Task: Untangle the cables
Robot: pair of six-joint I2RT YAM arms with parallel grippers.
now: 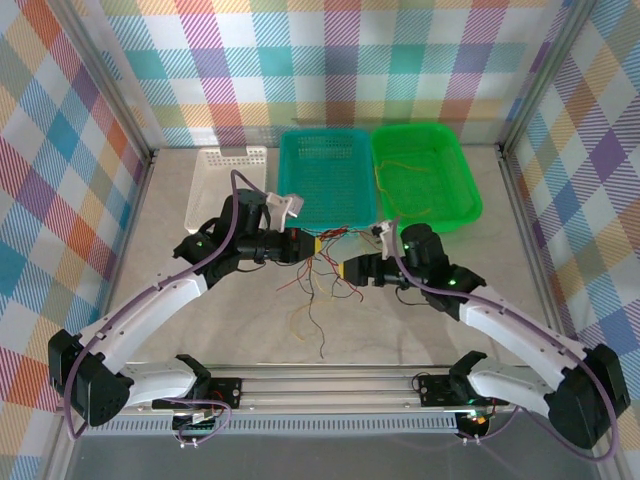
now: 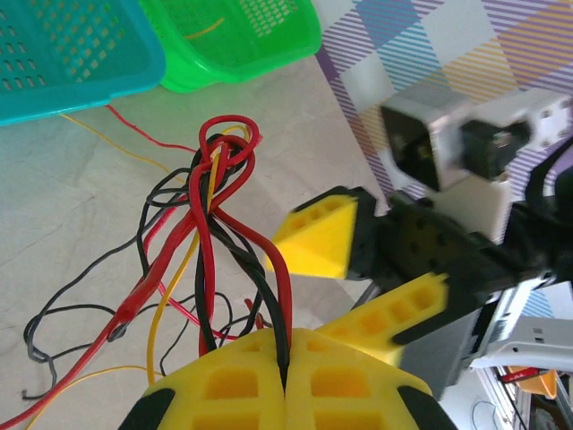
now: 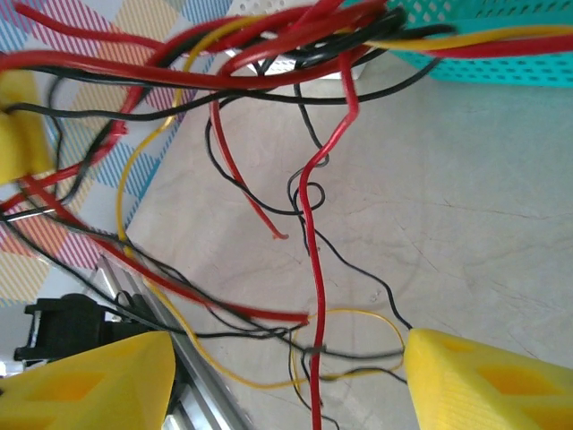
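Overhead, the cables (image 1: 318, 272) hang as one loose bunch of red, black and yellow between the two arms. They sit just in front of the teal basket (image 1: 286, 170), with free ends trailing over the pale surface (image 1: 400, 330) towards the arm bases. The left gripper (image 1: 308, 246) and the right gripper (image 1: 346, 268) face each other closely across the bunch. A single thin yellow wire (image 1: 398, 166) lies inside the green basket (image 1: 468, 190), well apart from the rest.

From the left wrist, the left gripper (image 2: 286, 358) has its yellow fingers pressed together on several red and black strands. These rise from the pinch to a tight knot (image 2: 224, 143) of looped red, black and yellow. Just beside it, the right gripper (image 2: 331, 287) stands with its fingers spread, gripping nothing.

From the right wrist, the right gripper (image 3: 286, 376) shows its fingers wide apart at the bottom corners. Red, black and yellow strands droop through the gap above the surface, none of them pinched. More strands run across the top of the view towards the teal basket (image 3: 501, 49).

By this evidence the job looks barely begun. Perhaps one wire is separated and put away, while the bulk is knotted together. Each strand has yet to be drawn out of the knot and laid apart.
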